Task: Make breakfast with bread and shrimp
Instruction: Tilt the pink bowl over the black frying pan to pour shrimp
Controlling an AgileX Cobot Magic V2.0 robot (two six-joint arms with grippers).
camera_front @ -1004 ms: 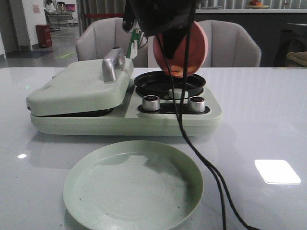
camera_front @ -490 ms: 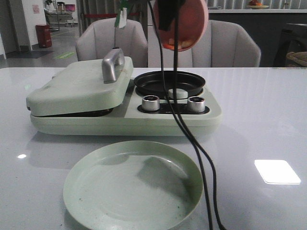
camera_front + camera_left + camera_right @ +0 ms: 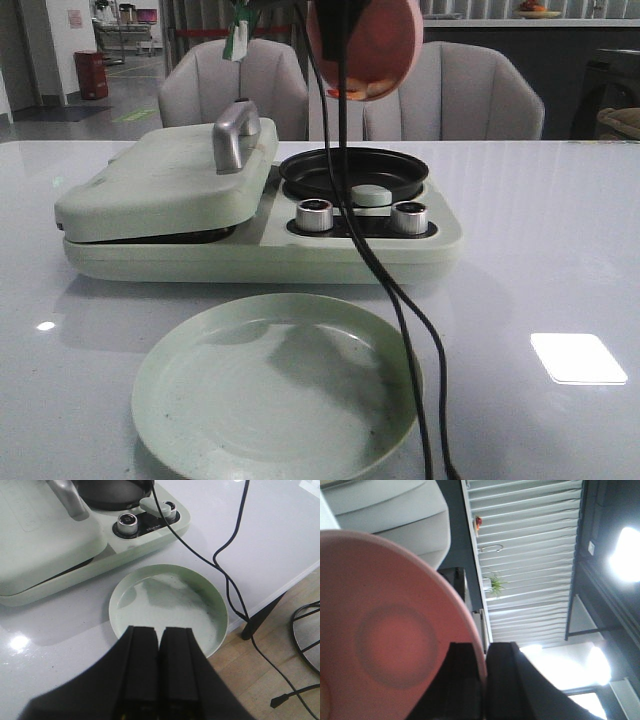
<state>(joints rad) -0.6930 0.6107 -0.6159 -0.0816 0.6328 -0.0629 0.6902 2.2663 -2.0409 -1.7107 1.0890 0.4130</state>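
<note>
Shrimp (image 3: 362, 93), if I read it right, is the small orange and pale cluster at the lowest edge of the pink plate (image 3: 375, 45); it is too small for me to be sure. That plate is tipped nearly on edge, high above the black pan (image 3: 330, 170), and the right gripper (image 3: 484, 652) is clamped on its rim, one finger on each face. From the right wrist camera I mostly see the plate's pink face with a ring in the middle.

Bread does not show in any of my views; the pale green lid (image 3: 160, 180) with its silver handle (image 3: 235, 135) lies down over the left half of the breakfast maker (image 3: 260, 255).

The pan sits in the right half of the breakfast maker, and two silver knobs (image 3: 314, 214) stand in a dark panel in front of it. There is pale print on that panel between the knobs, but I cannot read it. A green and white tag (image 3: 238, 40) hangs near the top of the front view; its writing is too small to make out.

In front of the breakfast maker a pale green plate (image 3: 200, 400) rests on the white table (image 3: 540, 250), with only specks and smears in it. Black cables (image 3: 400, 300) hang down across the pan and the plate's right side.

The left gripper (image 3: 160, 630) hovers over the plate's near rim, fingers nearly closed with nothing between them.
</note>
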